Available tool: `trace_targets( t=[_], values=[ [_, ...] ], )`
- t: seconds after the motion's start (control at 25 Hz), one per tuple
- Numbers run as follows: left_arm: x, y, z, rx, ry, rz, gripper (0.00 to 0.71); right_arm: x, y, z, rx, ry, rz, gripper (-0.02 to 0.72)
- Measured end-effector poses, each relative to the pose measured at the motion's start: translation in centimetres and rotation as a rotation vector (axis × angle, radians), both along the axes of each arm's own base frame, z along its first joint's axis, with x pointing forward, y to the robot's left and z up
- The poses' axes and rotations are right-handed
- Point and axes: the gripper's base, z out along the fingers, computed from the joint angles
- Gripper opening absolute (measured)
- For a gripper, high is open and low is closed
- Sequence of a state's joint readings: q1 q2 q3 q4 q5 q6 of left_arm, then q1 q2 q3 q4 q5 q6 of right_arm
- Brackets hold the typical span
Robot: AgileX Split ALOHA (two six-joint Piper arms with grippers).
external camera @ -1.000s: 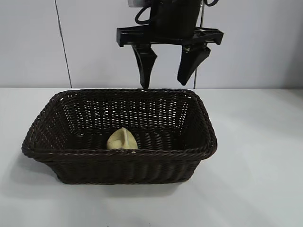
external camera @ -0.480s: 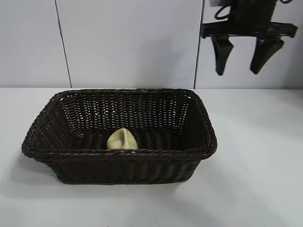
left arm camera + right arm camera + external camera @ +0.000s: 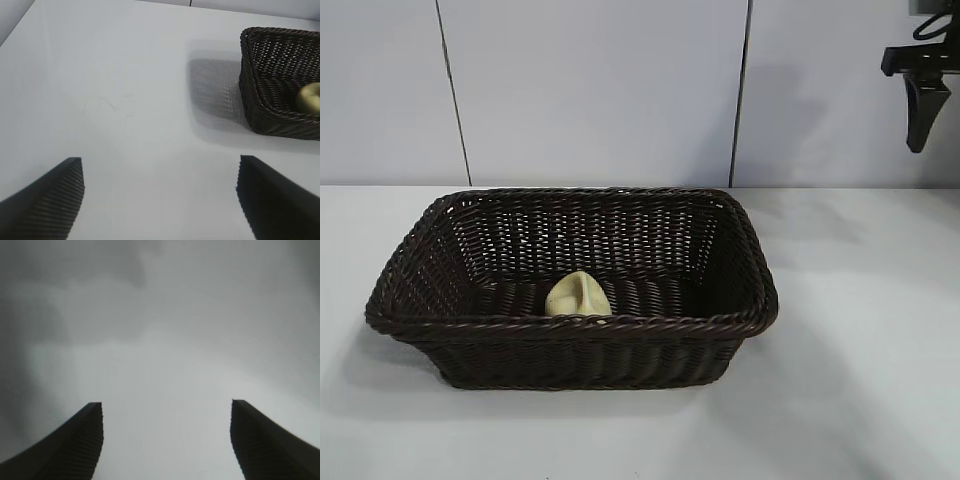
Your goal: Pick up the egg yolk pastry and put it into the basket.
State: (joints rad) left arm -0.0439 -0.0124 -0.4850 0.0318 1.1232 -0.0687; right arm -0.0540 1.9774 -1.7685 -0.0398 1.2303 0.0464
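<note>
- Egg yolk pastry (image 3: 578, 296) — lies inside the basket (image 3: 570, 325), on the woven floor close to the near wall, a little left of the basket's middle in the exterior view. Pale yellow, rounded, slightly pointed at the top. Nothing grips it.
- Basket sits on the white table (image 3: 860, 330), centre-left of the exterior frame; dark brown wicker, sloping sides, braided rim.
- Right gripper (image 3: 165, 410) — at the upper right edge of the exterior frame, high above the table and well apart from the basket, off to its right. Only one dark finger (image 3: 924, 112) shows there, pointing down; the rest is cut off by the frame edge.
- Right wrist view: two dark fingertips stand wide apart, nothing between them — released, empty. Below them only a blurred pale surface.
- Left gripper (image 3: 160, 167) — not seen in the exterior view. Its wrist view shows both fingers spread wide over bare table, nothing held.
- In the left wrist view the basket (image 3: 260, 95) is at the upper right of the frame, well apart from the left fingers, with the pastry (image 3: 309, 97) showing yellow inside it.
- The basket's shadow falls on the table beside its wall.
</note>
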Motion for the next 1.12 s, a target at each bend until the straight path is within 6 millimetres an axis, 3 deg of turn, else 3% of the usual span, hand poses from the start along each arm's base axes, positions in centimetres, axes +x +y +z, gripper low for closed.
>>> trace_targets(
  t=[0.2, 0.36, 0.6, 0.8, 1.12],
  values=[
    [0.0, 0.0, 0.0, 0.0, 0.0, 0.0, 0.605, -2.5, 0.2, -0.4, 0.009, 0.056, 0.018, 0.519],
    [0.0, 0.0, 0.0, 0.0, 0.0, 0.0, 0.605, -5.8, 0.4, -0.3, 0.01, 0.096, 0.03, 0.519],
    [0.0, 0.0, 0.0, 0.0, 0.0, 0.0, 0.605, -12.4, 0.8, 1.5, 0.016, 0.089, 0.033, 0.519],
    [0.0, 0.0, 0.0, 0.0, 0.0, 0.0, 0.605, -19.0, 1.2, 2.4, 0.013, 0.037, 0.034, 0.519],
    [0.0, 0.0, 0.0, 0.0, 0.0, 0.0, 0.605, -28.0, 1.7, 1.1, -0.001, -0.179, 0.04, 0.519]
  ],
)
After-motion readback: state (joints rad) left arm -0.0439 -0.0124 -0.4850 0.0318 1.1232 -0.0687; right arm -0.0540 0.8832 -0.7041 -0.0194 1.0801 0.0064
